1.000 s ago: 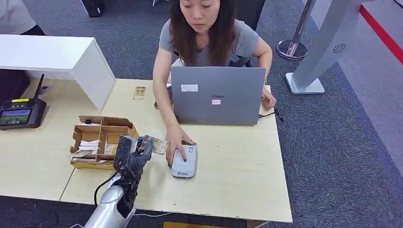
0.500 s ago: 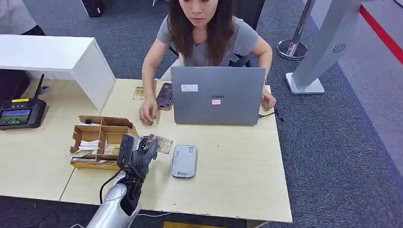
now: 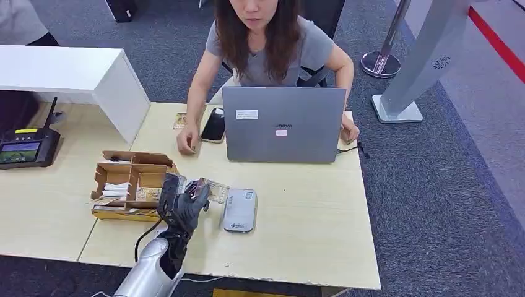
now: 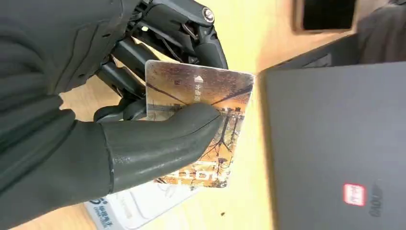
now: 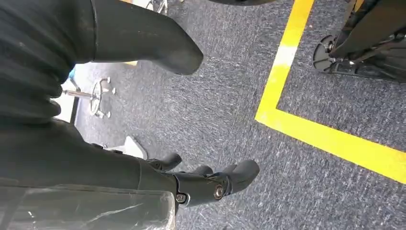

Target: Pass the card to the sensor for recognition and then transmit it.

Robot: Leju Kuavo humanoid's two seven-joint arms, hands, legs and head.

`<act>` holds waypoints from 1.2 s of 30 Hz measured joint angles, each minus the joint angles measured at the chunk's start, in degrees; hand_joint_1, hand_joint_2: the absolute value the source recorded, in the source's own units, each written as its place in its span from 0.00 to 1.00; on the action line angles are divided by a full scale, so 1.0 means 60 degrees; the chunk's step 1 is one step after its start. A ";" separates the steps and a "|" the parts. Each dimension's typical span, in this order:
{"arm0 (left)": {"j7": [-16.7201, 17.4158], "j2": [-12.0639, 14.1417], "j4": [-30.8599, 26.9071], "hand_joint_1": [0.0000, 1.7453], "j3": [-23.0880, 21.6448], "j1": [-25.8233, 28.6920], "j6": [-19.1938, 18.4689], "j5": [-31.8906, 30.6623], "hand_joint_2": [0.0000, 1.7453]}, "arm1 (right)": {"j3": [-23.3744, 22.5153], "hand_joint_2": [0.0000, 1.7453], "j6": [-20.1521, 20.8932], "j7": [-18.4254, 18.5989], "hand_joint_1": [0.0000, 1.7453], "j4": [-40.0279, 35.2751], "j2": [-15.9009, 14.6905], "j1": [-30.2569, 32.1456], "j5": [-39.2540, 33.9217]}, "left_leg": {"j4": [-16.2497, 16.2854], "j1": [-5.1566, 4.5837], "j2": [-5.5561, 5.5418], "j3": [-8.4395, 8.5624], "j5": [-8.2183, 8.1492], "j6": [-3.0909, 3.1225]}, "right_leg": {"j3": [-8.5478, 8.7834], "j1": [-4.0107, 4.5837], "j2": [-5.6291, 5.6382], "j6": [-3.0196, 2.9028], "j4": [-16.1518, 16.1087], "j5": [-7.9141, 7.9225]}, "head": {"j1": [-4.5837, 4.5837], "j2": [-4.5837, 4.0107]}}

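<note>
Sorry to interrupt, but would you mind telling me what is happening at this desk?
The robot's left hand holds a card just beside the grey card sensor lying on the table, not yet over it. A person sits behind a laptop, one hand resting near a phone. The right hand hangs over the carpet, holding nothing.
</note>
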 joint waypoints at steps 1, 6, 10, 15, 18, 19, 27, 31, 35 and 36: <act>0.0079 0.0000 0.0105 1.00 0.0000 -0.0023 -0.0054 0.0058 1.00 | 0.0018 1.00 0.0000 0.0015 0.00 0.0000 0.0000 -0.0003 0.0007 | 0.0000 0.0000 -0.0001 0.0000 0.0000 0.0000 | 0.0001 0.0000 -0.0001 0.0000 0.0000 0.0000 | 0.0000 0.0000; 0.0222 0.0007 0.0503 1.00 0.0000 -0.0105 -0.0222 0.0218 1.00 | 0.0080 1.00 0.0004 0.0026 0.00 0.0000 0.0007 -0.0038 0.0022 | 0.0000 0.0000 0.0000 0.0000 0.0000 0.0000 | 0.0000 0.0000 0.0000 0.0000 0.0000 0.0000 | 0.0000 0.0000; 0.0306 0.0015 0.0696 1.00 0.0000 -0.0136 -0.0299 0.0350 1.00 | 0.0175 1.00 0.0018 0.0025 0.00 0.0000 0.0011 -0.0053 0.0022 | 0.0000 0.0000 -0.0001 -0.0001 0.0000 0.0000 | 0.0000 0.0000 -0.0001 0.0000 0.0000 0.0000 | 0.0000 0.0000; 0.0346 0.0025 0.0860 1.00 0.0000 -0.0155 -0.0353 0.0426 1.00 | 0.0229 1.00 0.0015 0.0055 0.00 0.0000 0.0036 -0.0058 0.0025 | 0.0000 0.0000 -0.0002 -0.0001 0.0000 0.0000 | 0.0001 0.0000 -0.0002 0.0000 0.0000 0.0000 | 0.0000 0.0000; 0.0339 0.0029 0.0907 1.00 0.0000 -0.0187 -0.0353 0.0484 1.00 | 0.0262 1.00 0.0000 0.0087 0.00 0.0000 0.0040 -0.0058 0.0025 | 0.0000 0.0000 -0.0002 -0.0001 0.0000 0.0000 | 0.0001 0.0000 -0.0002 0.0000 0.0000 0.0000 | 0.0000 0.0000; 0.0309 0.0033 0.0914 1.00 0.0000 -0.0191 -0.0353 0.0514 1.00 | 0.0270 1.00 0.0000 0.0087 0.00 0.0000 0.0040 -0.0058 0.0025 | 0.0000 0.0000 -0.0001 -0.0001 0.0000 0.0000 | 0.0001 0.0000 -0.0001 0.0000 0.0000 0.0000 | 0.0000 0.0000; 0.0193 0.0076 0.0921 1.00 0.0000 -0.0194 -0.0317 0.0572 1.00 | 0.0298 1.00 0.0000 0.0109 0.00 0.0000 0.0040 -0.0060 0.0018 | 0.0000 0.0000 -0.0001 -0.0001 0.0000 0.0000 | 0.0002 0.0000 -0.0001 0.0000 0.0000 0.0000 | 0.0000 0.0000; -0.0063 0.0076 0.0918 1.00 0.0000 -0.0191 -0.0309 0.0583 1.00 | 0.0357 1.00 0.0004 0.0106 0.00 0.0000 0.0040 -0.0059 -0.0004 | 0.0000 0.0000 -0.0002 -0.0001 0.0000 0.0000 | 0.0001 0.0000 -0.0001 0.0000 0.0000 0.0000 | 0.0000 0.0000; -0.0698 0.0073 0.0741 1.00 0.0000 -0.0133 -0.0226 0.0307 1.00 | 0.0397 1.00 0.0011 0.0069 0.00 0.0000 0.0040 -0.0054 -0.0062 | 0.0000 0.0000 0.0000 -0.0001 0.0000 0.0000 | 0.0000 0.0000 0.0000 0.0000 0.0000 0.0000 | 0.0000 0.0000; -0.0972 0.0069 0.0493 1.00 0.0000 -0.0072 -0.0175 0.0172 1.00 | 0.0408 1.00 0.0029 0.0037 0.00 0.0000 0.0040 -0.0048 -0.0127 | 0.0000 0.0000 0.0000 -0.0002 0.0000 0.0000 | -0.0001 0.0000 -0.0001 0.0000 0.0000 0.0000 | -0.0003 0.0000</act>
